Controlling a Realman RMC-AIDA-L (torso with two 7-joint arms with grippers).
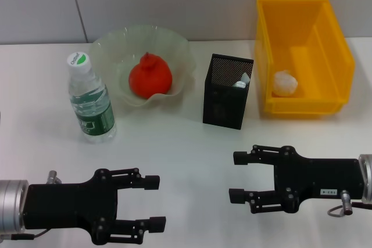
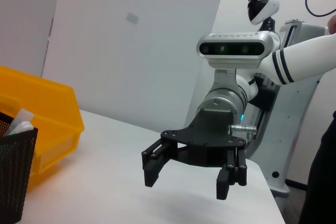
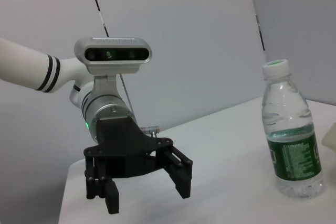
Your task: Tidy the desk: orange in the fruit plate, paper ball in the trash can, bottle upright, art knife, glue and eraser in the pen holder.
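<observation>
White surface (image 1: 174, 155) underneath everything. At the back right, yellow trash bin (image 1: 334, 56), crumpled paper ball (image 1: 285, 83) inside, on its floor near the front wall. At the back left, clear wavy fruit plate (image 1: 174, 47) holding the orange (image 1: 150, 76). Low at the front, left pincer (image 1: 156, 201) and right pincer (image 1: 237, 176), well apart, both above bare surface, fingers spread, nothing between them. Between plate and bin, black mesh pen holder (image 1: 225, 94), white items (image 1: 240, 81) poking above its rim, too small to identify. Left of the plate, water bottle (image 1: 90, 100) standing upright, green label, white cap.
</observation>
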